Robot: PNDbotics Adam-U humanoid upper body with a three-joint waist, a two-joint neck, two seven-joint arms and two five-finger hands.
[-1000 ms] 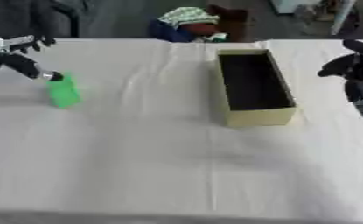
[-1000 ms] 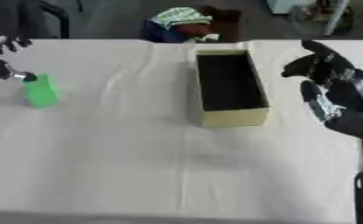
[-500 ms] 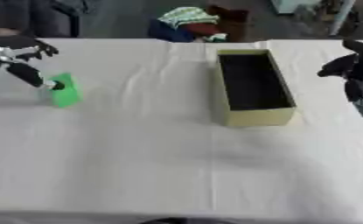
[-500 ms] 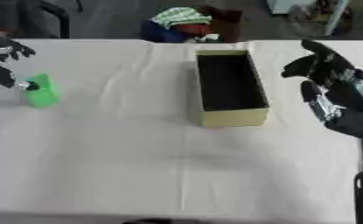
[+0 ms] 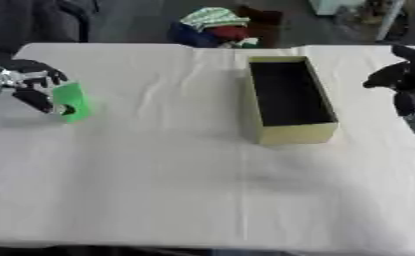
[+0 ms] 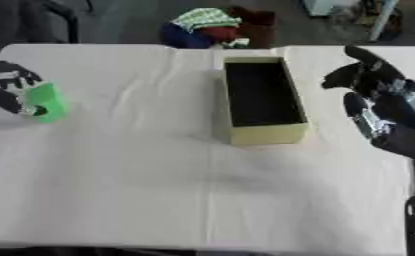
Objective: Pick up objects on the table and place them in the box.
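The green block [image 5: 71,102] is a small, bright, plain-sided thing, taller than it is wide, standing slightly tilted on the bench [image 5: 184,175] out at nine o'clock, near the left edge. The left robot hand [image 5: 27,85] is at its left side, black fingers curled round its upper part and thumb low against it, so it is grasping the block.

The box [image 5: 289,100] sits at about one o'clock from the middle of the bench, well apart from the block: a long, narrow, pale yellow carton with a dark inside, open at the top, its length running away from the robot. Nothing shows inside it.

Between block and box there is only the white cloth over the bench, with a few creases running down it.

The right robot hand [image 6: 377,107] hangs at three o'clock, just right of the box and not touching it, fingers relaxed and holding nothing.

Beyond the far edge, at twelve o'clock, lies a heap of coloured fabric [image 5: 215,25] on the floor.
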